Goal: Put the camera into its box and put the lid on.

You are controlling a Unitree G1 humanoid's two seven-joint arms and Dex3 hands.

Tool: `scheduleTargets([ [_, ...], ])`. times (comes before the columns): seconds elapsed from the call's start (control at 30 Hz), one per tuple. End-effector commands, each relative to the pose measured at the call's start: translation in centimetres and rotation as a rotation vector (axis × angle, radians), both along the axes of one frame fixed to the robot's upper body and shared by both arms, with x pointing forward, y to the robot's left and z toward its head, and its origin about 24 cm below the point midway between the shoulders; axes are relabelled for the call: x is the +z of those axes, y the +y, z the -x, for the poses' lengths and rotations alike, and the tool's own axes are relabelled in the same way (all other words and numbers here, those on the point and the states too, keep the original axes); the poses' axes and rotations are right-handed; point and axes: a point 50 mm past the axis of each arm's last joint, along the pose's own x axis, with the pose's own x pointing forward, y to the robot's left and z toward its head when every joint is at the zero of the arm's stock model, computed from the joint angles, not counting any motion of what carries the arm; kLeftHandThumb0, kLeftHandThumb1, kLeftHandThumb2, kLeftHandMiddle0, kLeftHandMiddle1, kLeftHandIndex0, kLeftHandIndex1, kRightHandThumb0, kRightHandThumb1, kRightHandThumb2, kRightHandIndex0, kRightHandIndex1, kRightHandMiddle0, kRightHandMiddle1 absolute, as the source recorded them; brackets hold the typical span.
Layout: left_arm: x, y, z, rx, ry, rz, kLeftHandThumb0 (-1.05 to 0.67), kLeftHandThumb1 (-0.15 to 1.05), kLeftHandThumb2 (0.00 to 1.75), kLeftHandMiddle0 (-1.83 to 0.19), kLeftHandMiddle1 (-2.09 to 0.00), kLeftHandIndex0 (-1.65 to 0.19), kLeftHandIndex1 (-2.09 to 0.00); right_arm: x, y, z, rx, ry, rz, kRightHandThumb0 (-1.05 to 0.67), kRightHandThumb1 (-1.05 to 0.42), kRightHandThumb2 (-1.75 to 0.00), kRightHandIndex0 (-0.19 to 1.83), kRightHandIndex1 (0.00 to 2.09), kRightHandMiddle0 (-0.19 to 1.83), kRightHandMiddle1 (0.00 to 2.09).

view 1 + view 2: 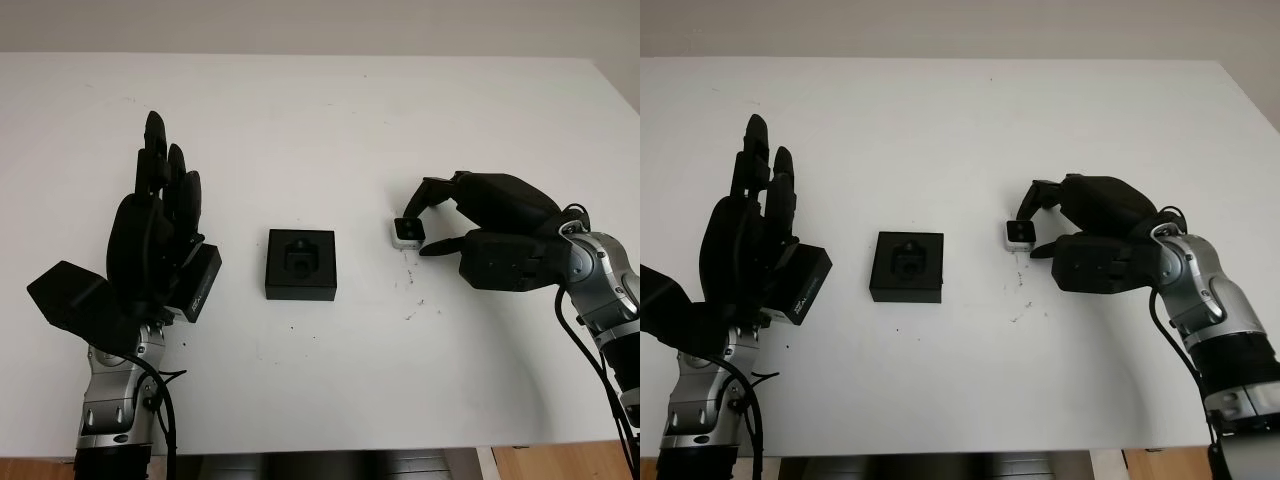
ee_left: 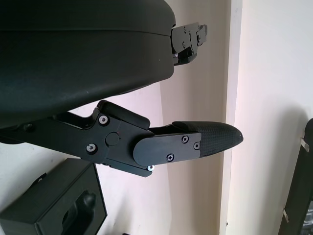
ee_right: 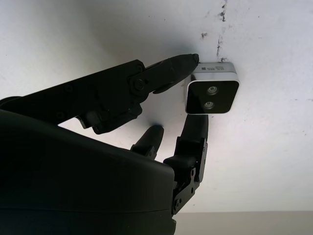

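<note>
- The left robot hand (image 1: 160, 250) is hovering open near the bench's (image 1: 320, 110) left edge, beside the lid (image 1: 200, 283).
- The open box (image 1: 301, 264) is sitting mid-bench.
- The right robot hand (image 1: 440, 222) is pinching the camera (image 1: 407, 233) between fingertips (image 3: 188, 61), right of the box.

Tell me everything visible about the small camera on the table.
The camera is a small boxy unit with a silver-white shell and a dark front face carrying two round lenses. It sits on the white table, right of the open black box. The right hand has fingertips pinching its sides, with the camera not yet clearly lifted.
</note>
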Motion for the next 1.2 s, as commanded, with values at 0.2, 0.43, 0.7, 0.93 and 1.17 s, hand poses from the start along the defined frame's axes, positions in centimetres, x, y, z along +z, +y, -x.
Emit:
scheduleTargets([
  [0.2,0.1,0.0,0.3,0.002,-0.011,-0.020,-0.73,1.05,0.51,0.19,0.00,0.19,0.00,-2.6,-0.5,0.2,-0.019,0.076,-0.131,-0.42,-0.96,-0.06,0.33,0.32,0.40,1.24],
  [0.43,0.2,0.0,0.2,0.009,-0.014,-0.014,-0.73,1.05,0.51,0.19,0.00,0.19,0.00,-3.3,-0.5,0.1,-0.036,0.136,-0.148,-0.51,-0.92,-0.05,0.25,0.21,0.25,0.97],
  [0.7,0.2,-0.1,0.3,0.008,-0.008,-0.019,-0.73,1.05,0.51,0.19,0.00,0.19,0.00,-3.4,0.0,0.2,-0.016,0.207,-0.068,-0.64,-0.89,-0.05,0.13,0.04,0.20,0.43],
  [0.93,0.2,-0.1,0.3,0.009,-0.008,-0.022,-0.74,1.05,0.51,0.19,0.00,0.19,0.00,-3.3,0.1,0.3,0.012,0.235,-0.005,-0.74,-0.89,-0.06,0.02,0.02,0.12,0.23],
  [1.17,0.1,0.0,0.2,0.001,-0.015,-0.016,-0.73,1.05,0.51,0.19,0.00,0.19,0.00,-3.4,0.2,0.4,0.012,0.207,-0.038,-0.72,-0.88,-0.05,-0.02,0.03,0.17,0.19],
])
